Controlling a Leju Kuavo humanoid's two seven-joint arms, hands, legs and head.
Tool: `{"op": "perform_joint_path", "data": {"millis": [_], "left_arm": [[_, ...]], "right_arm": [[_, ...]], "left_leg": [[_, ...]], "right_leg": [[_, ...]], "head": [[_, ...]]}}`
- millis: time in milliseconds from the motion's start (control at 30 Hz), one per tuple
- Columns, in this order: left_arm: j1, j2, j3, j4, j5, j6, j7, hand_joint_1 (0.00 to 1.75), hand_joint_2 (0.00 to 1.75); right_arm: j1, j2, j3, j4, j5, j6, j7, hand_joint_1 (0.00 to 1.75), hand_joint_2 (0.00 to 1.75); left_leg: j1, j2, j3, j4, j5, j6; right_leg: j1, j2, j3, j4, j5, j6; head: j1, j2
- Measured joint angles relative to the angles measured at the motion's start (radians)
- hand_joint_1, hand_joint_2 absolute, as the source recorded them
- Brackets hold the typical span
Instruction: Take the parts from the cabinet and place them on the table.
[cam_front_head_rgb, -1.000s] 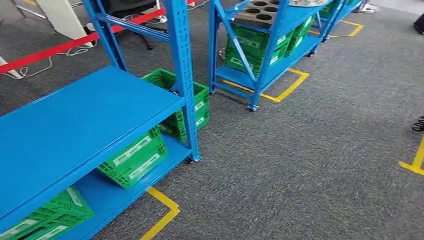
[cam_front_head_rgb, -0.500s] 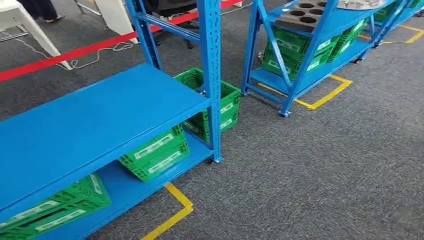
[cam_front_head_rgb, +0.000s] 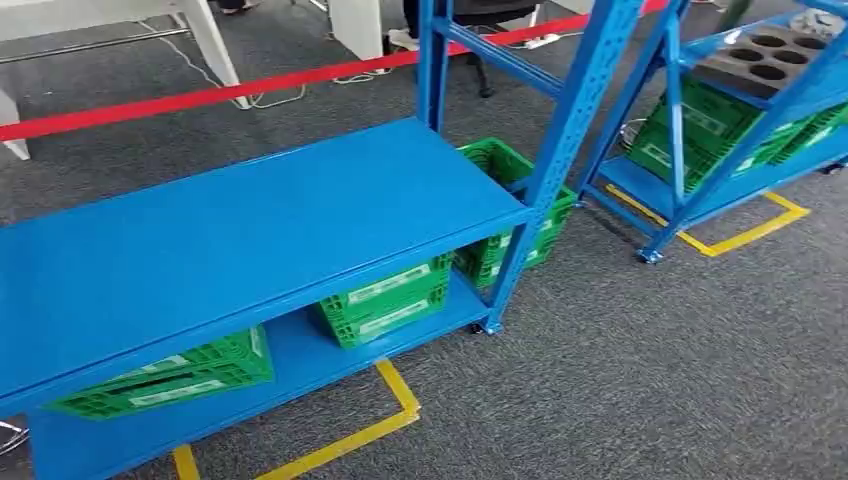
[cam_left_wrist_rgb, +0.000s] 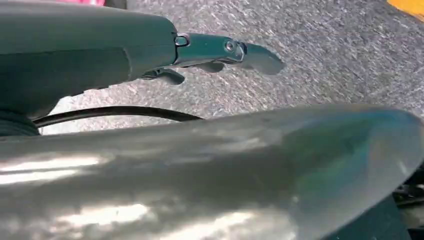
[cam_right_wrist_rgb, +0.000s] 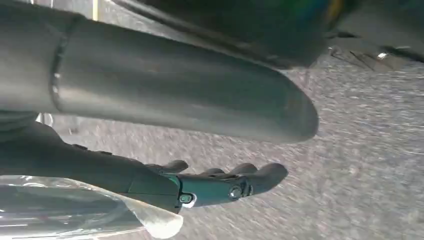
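Near rack: a blue steel shelving cabinet (cam_front_head_rgb: 250, 230) stood on grey carpet (cam_front_head_rgb: 650, 380), green plastic crates (cam_front_head_rgb: 385, 300) on its lowest shelf.
Far rack: a grey tray with round holes (cam_front_head_rgb: 765, 58) sat on top.
Left hand (cam_left_wrist_rgb: 215, 55): fingers extended, holding nothing.
Right hand (cam_right_wrist_rgb: 220, 182): fingers loosely apart, holding nothing.

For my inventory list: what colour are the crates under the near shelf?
Green, with pale labels on their sides; the crates show best in the head view.

Blue racks (cam_front_head_rgb: 300, 220): two. Green crates (cam_front_head_rgb: 385, 300): four below (nearer rack).
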Motion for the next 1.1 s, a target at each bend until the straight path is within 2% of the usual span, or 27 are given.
{"op": "perform_joint_path", "data": {"millis": [33,67,100,133,167,200,233,267,300,367,400,433,467,533,567,600,633,700,733,767,800,833,867,1000,1100], "left_arm": [[-0.001,0.000,0.000,0.000,-0.001,0.000,0.000,0.00,0.00],[0.000,0.000,0.000,0.000,-0.001,0.000,0.000,0.00,0.00],[0.001,0.000,0.000,0.000,-0.002,0.000,0.000,0.00,0.00],[0.001,0.000,0.000,0.000,-0.002,0.000,0.000,0.00,0.00],[0.001,0.000,0.000,0.000,-0.002,0.000,0.000,0.00,0.00],[0.000,0.000,0.000,0.000,-0.002,0.001,0.000,0.00,0.00],[0.000,-0.001,0.000,0.000,-0.002,0.001,0.000,0.00,0.00],[-0.003,0.000,0.000,0.000,-0.002,0.001,0.000,0.00,0.00],[-0.003,0.000,0.000,0.000,-0.002,0.001,0.000,0.00,0.00],[0.001,0.000,0.000,0.000,-0.003,0.001,0.000,0.00,0.00],[0.001,0.002,0.000,0.000,-0.003,0.002,0.000,0.00,0.00],[0.001,0.000,0.000,0.000,-0.003,0.003,0.001,0.00,0.00],[0.000,0.001,0.000,0.000,-0.003,0.004,0.003,0.00,0.00],[-0.002,0.001,0.000,0.000,-0.004,0.004,0.003,0.00,0.00],[-0.001,0.000,0.000,0.000,-0.004,0.005,0.003,0.00,0.00],[0.000,0.001,0.000,0.000,-0.004,0.006,0.003,0.00,0.00],[0.002,0.001,0.000,0.000,-0.004,0.007,0.003,0.00,0.00],[0.002,0.002,0.001,0.000,-0.004,0.007,0.003,0.00,0.00],[0.001,0.002,0.001,0.000,-0.004,0.007,0.003,0.00,0.00],[0.000,0.001,0.001,0.000,-0.004,0.007,0.003,0.00,0.00],[-0.001,0.001,0.001,0.000,-0.004,0.007,0.003,0.00,0.00],[0.001,-0.001,0.001,0.000,-0.004,0.007,0.003,0.00,0.00],[0.002,0.000,0.001,0.000,-0.004,0.009,0.003,0.00,0.00],[0.003,-0.001,0.002,0.000,-0.004,0.021,-0.005,0.00,0.00],[0.002,-0.001,0.002,0.000,-0.004,0.023,-0.006,0.00,0.00]], "right_arm": [[0.002,0.000,0.000,0.000,-0.004,0.000,0.000,0.00,0.00],[0.003,0.000,0.000,0.000,-0.007,0.000,0.000,0.00,0.00],[0.005,0.000,0.000,0.001,-0.008,0.002,0.000,0.00,0.00],[0.005,0.000,0.000,0.001,-0.009,0.002,0.000,0.00,0.00],[0.005,0.000,0.000,0.001,-0.011,0.001,0.000,0.00,0.00],[0.005,0.000,0.000,0.000,-0.013,0.000,0.000,0.00,0.00],[0.005,-0.001,0.000,0.001,-0.015,-0.001,0.000,0.00,0.00],[0.004,-0.001,0.000,0.001,-0.016,-0.004,-0.002,0.00,0.00],[0.002,-0.001,0.000,0.001,-0.017,-0.005,-0.003,0.00,0.00],[0.000,-0.001,-0.001,0.001,-0.021,-0.005,-0.003,0.00,0.00],[0.001,0.000,-0.001,0.001,-0.021,-0.005,-0.005,0.00,0.00],[0.001,0.000,-0.001,0.001,-0.021,-0.006,-0.006,0.00,0.00],[0.001,0.000,-0.001,0.001,-0.025,-0.006,-0.009,0.00,0.00],[0.004,0.000,-0.006,0.001,-0.044,-0.005,-0.013,0.00,0.00],[0.004,0.000,-0.008,0.001,-0.047,-0.002,-0.015,0.00,0.00],[0.004,0.000,-0.009,0.001,-0.049,0.001,-0.014,0.00,0.00],[0.004,0.000,-0.009,0.001,-0.048,0.005,-0.014,0.00,0.00],[0.001,0.000,-0.009,0.001,-0.048,0.011,-0.014,0.00,0.00],[0.001,0.000,-0.009,0.001,-0.047,0.014,-0.014,0.00,0.00],[0.001,0.001,-0.009,0.002,-0.047,0.014,-0.014,0.00,0.00],[0.000,0.001,-0.009,0.002,-0.047,0.015,-0.014,0.00,0.00],[0.000,0.000,-0.010,0.002,-0.047,0.017,-0.012,0.00,0.00],[0.000,0.000,-0.010,0.002,-0.047,0.018,-0.011,0.00,0.00],[0.000,0.000,-0.013,0.002,-0.053,0.030,-0.004,0.00,0.00],[0.000,0.000,-0.014,0.002,-0.055,0.031,-0.003,0.00,0.00]], "left_leg": [[-0.001,-0.015,0.000,0.000,0.000,0.001],[-0.002,-0.032,0.001,0.001,-0.001,0.001],[-0.002,-0.047,0.003,0.001,-0.001,0.001],[-0.002,-0.064,0.005,0.002,-0.002,0.000],[-0.001,-0.079,0.006,0.003,-0.002,-0.001],[0.000,-0.095,0.008,0.005,-0.005,-0.005],[0.000,-0.106,0.006,0.008,-0.007,-0.010],[-0.004,-0.120,-0.001,0.018,-0.011,-0.017],[-0.002,-0.126,-0.005,0.014,-0.006,-0.023],[0.004,-0.145,-0.010,0.009,0.000,-0.035],[0.003,-0.147,-0.009,0.013,-0.004,-0.040],[-0.003,-0.086,-0.016,0.034,-0.023,-0.046],[-0.002,-0.045,-0.039,0.090,-0.060,-0.053],[0.004,-0.022,-0.111,0.251,-0.138,-0.060],[0.006,-0.019,-0.137,0.309,-0.156,-0.063],[0.008,-0.018,-0.141,0.321,-0.150,-0.064],[0.010,-0.018,-0.122,0.289,-0.121,-0.064],[0.009,-0.016,-0.034,0.116,-0.031,-0.056],[0.008,-0.009,0.008,0.031,-0.005,-0.049],[0.001,-0.004,0.018,0.009,-0.023,-0.044],[0.001,-0.005,0.016,0.008,-0.020,-0.042],[0.005,-0.006,0.016,0.002,-0.015,-0.052],[0.003,-0.007,0.017,0.002,-0.016,-0.051],[0.000,-0.007,0.017,0.003,-0.018,-0.041],[0.000,-0.007,0.017,0.003,-0.019,-0.039]], "right_leg": [[0.000,0.006,-0.045,0.082,-0.026,0.000],[0.001,0.008,-0.083,0.136,-0.029,0.000],[0.001,0.008,-0.093,0.132,-0.006,-0.001],[0.000,0.009,-0.083,0.086,0.038,-0.003],[0.000,0.013,-0.055,0.008,0.091,-0.005],[-0.002,0.032,-0.018,-0.087,0.144,-0.007],[-0.006,0.086,0.007,-0.144,0.150,-0.011],[-0.010,0.093,0.017,-0.169,0.143,-0.013],[-0.006,0.085,0.021,-0.163,0.144,-0.014],[-0.002,0.067,0.023,-0.161,0.147,-0.026],[-0.011,0.052,0.026,-0.169,0.152,-0.034],[-0.009,0.044,0.028,-0.170,0.151,-0.037],[-0.008,0.032,0.029,-0.170,0.150,-0.046],[-0.006,0.009,0.029,-0.170,0.147,-0.049],[-0.005,0.000,0.029,-0.170,0.147,-0.049],[-0.005,-0.006,0.030,-0.170,0.146,-0.049],[-0.005,-0.010,0.031,-0.170,0.145,-0.048],[-0.005,-0.013,0.037,-0.170,0.143,-0.045],[-0.005,-0.015,0.039,-0.170,0.141,-0.042],[0.003,-0.015,0.036,-0.166,0.138,-0.036],[0.001,-0.015,0.033,-0.168,0.140,-0.030],[0.005,-0.014,0.032,-0.164,0.135,-0.041],[0.003,-0.016,0.033,-0.166,0.138,-0.044],[0.001,-0.015,0.039,-0.178,0.144,-0.034],[0.000,-0.014,0.041,-0.183,0.146,-0.028]], "head": [[0.001,0.000],[0.000,0.000],[0.000,0.000],[0.000,0.000],[0.000,0.000],[0.001,0.000],[0.000,0.000],[0.000,0.000],[-0.001,0.000],[-0.001,0.000],[-0.001,0.000],[-0.004,0.000],[-0.011,0.000],[-0.010,0.000],[-0.009,0.000],[-0.009,0.000],[-0.010,0.000],[-0.010,0.000],[-0.010,0.000],[-0.009,0.000],[-0.009,0.000],[-0.007,0.000],[-0.007,0.000],[-0.007,0.000],[-0.007,0.000]]}}
